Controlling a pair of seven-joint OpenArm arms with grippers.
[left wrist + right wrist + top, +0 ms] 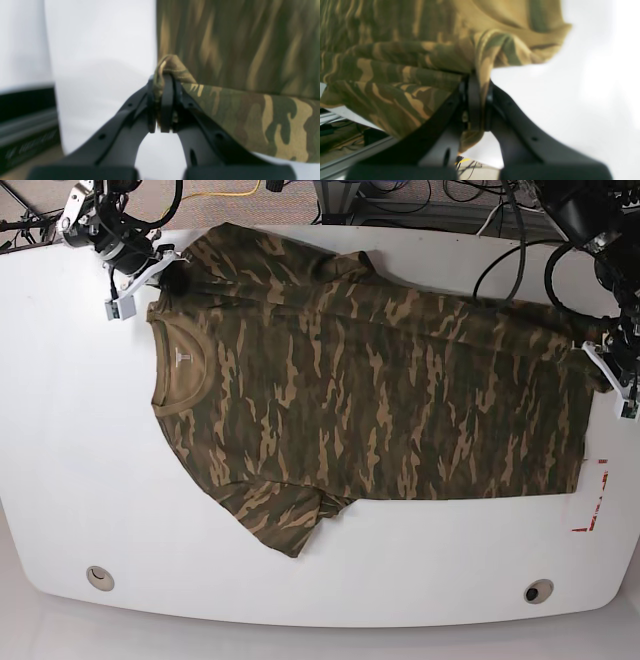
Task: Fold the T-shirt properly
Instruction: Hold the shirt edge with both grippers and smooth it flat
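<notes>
The T-shirt (370, 390) lies spread across the centre of the white table (70, 480) in the base view, collar toward the left of the frame, hem toward the right, one sleeve at lower centre.

The right gripper (172, 278), at upper left of that view, is clamped on a bunch of cloth at the shoulder; its wrist view shows fabric pinched between closed jaws. The left gripper (598, 352), at the right edge, is likewise closed on a corner of the hem, with cloth wrapped over one finger (167, 100).

Handling assessment: light, limp knit; it drapes and wrinkles, holds no shape, and sags between the two held points. Not fragile. Grip is best taken at seamed edges, that is shoulder, hem corners and sleeve cuffs, where the cloth is thicker.

Markings: a small label (184, 357) sits inside the tan collar; its print is too small to read. Red marks (592, 510) at lower right of the table carry no legible text.
</notes>
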